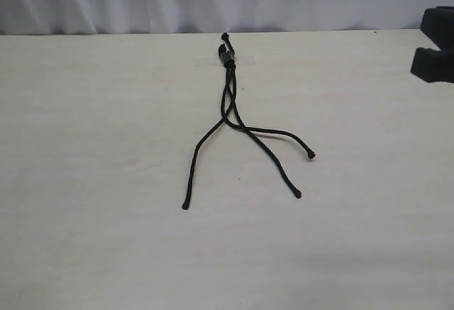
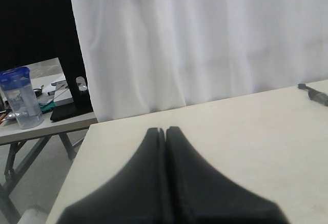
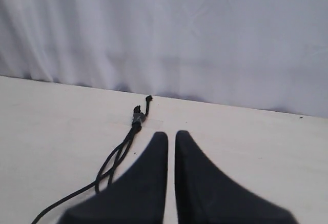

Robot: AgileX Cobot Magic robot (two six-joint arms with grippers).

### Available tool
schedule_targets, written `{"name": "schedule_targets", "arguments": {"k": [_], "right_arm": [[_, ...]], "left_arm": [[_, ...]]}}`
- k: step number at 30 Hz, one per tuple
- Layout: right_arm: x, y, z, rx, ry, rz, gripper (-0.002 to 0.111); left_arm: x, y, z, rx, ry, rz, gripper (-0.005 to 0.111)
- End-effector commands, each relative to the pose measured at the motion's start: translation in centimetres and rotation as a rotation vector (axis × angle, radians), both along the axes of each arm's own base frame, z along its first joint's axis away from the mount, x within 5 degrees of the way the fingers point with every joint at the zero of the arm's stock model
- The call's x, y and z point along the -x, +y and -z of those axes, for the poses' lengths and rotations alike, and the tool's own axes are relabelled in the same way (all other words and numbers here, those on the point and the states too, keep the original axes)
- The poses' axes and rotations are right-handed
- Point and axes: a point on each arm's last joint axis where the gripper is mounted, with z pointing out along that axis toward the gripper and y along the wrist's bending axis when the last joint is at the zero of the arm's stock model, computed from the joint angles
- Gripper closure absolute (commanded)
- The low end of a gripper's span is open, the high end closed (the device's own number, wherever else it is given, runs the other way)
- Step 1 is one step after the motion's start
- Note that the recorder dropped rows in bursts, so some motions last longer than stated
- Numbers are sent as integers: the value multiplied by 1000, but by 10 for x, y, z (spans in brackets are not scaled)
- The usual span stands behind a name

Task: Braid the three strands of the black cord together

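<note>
The left gripper [image 2: 166, 130] is closed tight, its two black fingers pressed together, and it holds nothing. The right gripper [image 3: 171, 134] is almost closed too, with only a thin slit between its fingers, and it holds nothing either. Both hang above the pale table [image 1: 85, 147], and neither one touches the black cord [image 1: 228, 90]. In the right wrist view the cord lies on the table off to the left, well away from the fingers. In the left wrist view only its knotted head [image 2: 312, 94] peeks in, well apart from the gripper. In the exterior view the head [image 1: 227, 56] sits at the 12 o'clock side of the table, and a strip of clear tape [image 1: 243, 60] seems to hold it down. From there the three strands [image 1: 234, 122] run close together toward 6 o'clock, cross over each other about once, and then spread out. One tip [image 1: 186, 206] points to 7 o'clock, one [image 1: 298, 194] to 5 o'clock and one [image 1: 312, 155] to 4 o'clock. I think the braid has hardly begun. There is maybe one loose crossing, and most of each strand lies free and flat, so nearly all the weaving is left to do.
</note>
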Motion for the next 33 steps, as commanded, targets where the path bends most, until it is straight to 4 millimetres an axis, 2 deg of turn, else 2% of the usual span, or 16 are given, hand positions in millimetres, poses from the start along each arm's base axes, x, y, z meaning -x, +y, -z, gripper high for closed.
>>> {"name": "schedule_targets", "arguments": {"k": [1,3,7,13,17,19,30,33], "right_arm": [[24,-6,7,-77,-22,13,104],[38,-9,14,-97,-46,16,104],[62,-15,43,-131,-45,25,104],[84,-21,84,-151,-33,32,104],[94,-25,108,-204,-114,50,104],[97,-26,108,-218,-182,51,104],[103,-27,110,-214,-171,44,104],[104,-32,108,-209,-203,113,104]], "left_arm": [[0,0,0,8,-10,0,107],[0,0,0,5,-11,-1,107],[0,0,0,4,-13,-1,107],[0,0,0,2,-12,-1,107],[0,0,0,2,-12,-1,107],[0,0,0,2,-12,-1,107],[0,0,0,2,-12,-1,107],[0,0,0,2,-12,-1,107]]}}
